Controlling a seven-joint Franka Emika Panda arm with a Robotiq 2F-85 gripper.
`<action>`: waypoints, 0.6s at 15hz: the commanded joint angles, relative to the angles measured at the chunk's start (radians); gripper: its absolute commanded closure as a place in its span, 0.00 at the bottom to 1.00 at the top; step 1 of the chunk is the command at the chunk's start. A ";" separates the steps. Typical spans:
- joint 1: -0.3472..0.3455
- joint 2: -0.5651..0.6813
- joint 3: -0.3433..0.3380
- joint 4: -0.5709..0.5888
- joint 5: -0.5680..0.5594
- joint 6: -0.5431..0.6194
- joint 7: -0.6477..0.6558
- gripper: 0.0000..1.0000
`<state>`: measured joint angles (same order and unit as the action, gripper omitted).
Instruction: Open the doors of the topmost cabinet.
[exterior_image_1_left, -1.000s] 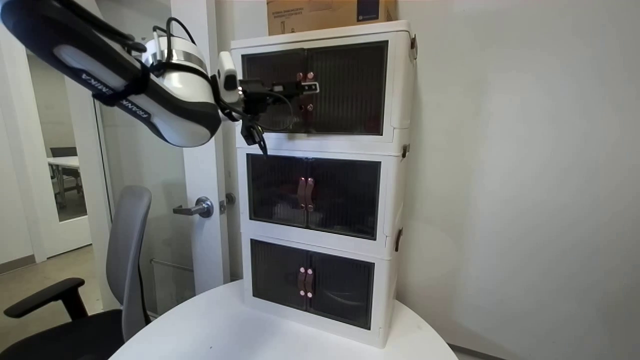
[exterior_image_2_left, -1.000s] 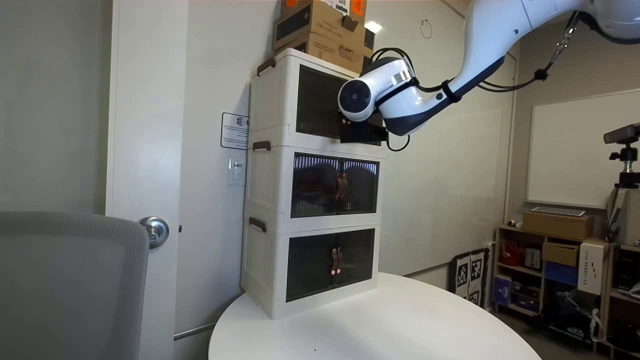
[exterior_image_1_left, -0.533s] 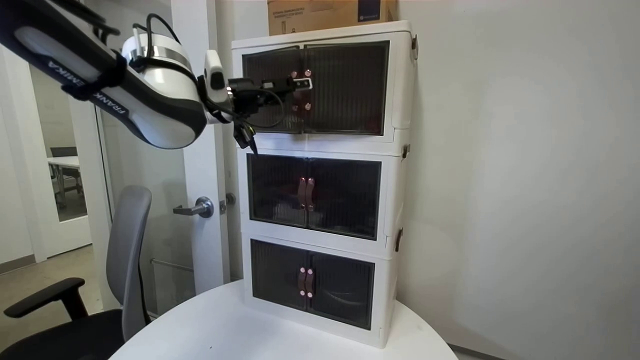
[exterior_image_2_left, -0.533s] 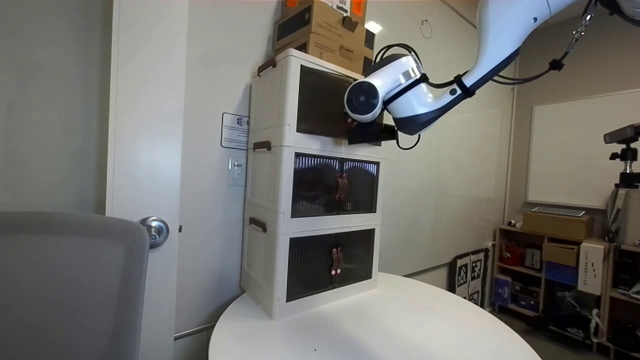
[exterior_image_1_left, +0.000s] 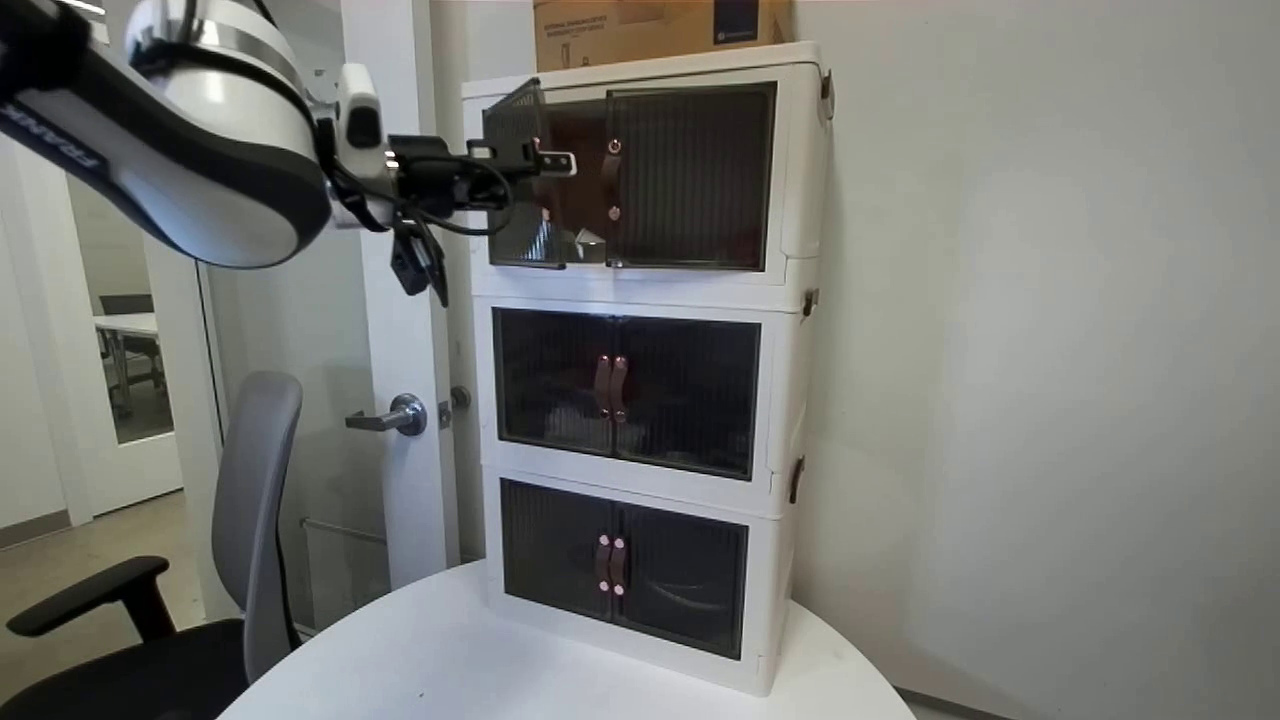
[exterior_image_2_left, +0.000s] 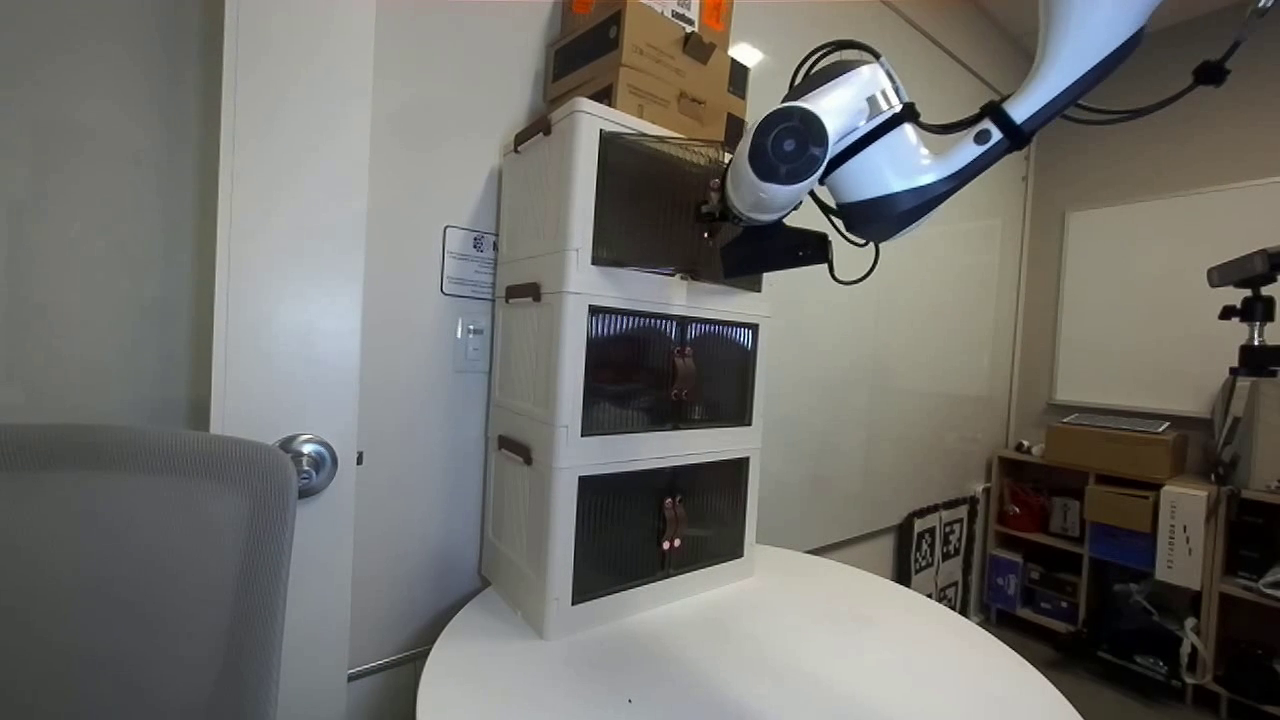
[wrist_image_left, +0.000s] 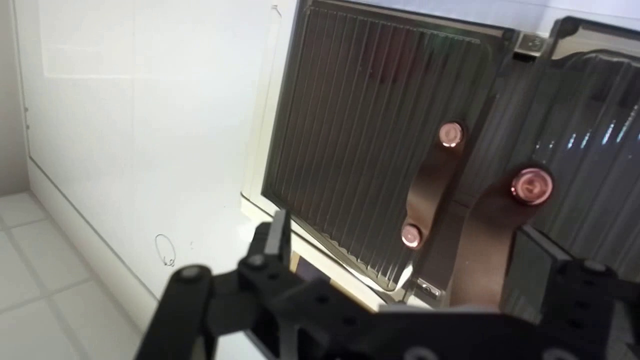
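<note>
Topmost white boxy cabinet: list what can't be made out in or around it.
Wrist view: brown strap handle, lower end hidden by the black two-finger gripper.
Wrist view: part-open dark translucent ribbed door, cut off by the right edge.
In an exterior view: pale patch inside, beside that door, too small to identify.
In an exterior view: brown cardboard box, cropped by the top edge.

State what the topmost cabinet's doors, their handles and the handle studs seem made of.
Doors: probably glossy, smoky ribbed plastic, perhaps glass; translucent, with glints along the ridges.
Handles: likely smooth brown leather or imitation; they bow like straps.
Studs: seemingly polished, copper-toned metal; they catch bright highlights.
</note>
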<state>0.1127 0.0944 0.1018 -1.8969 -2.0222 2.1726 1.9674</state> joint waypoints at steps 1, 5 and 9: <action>-0.023 -0.180 -0.007 -0.218 0.061 0.177 -0.035 0.00; -0.002 -0.299 -0.023 -0.293 0.124 0.400 -0.074 0.00; -0.010 -0.312 -0.021 -0.282 0.075 0.433 0.032 0.00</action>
<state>0.1137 -0.1653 0.0989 -2.0927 -1.9371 2.5833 1.9510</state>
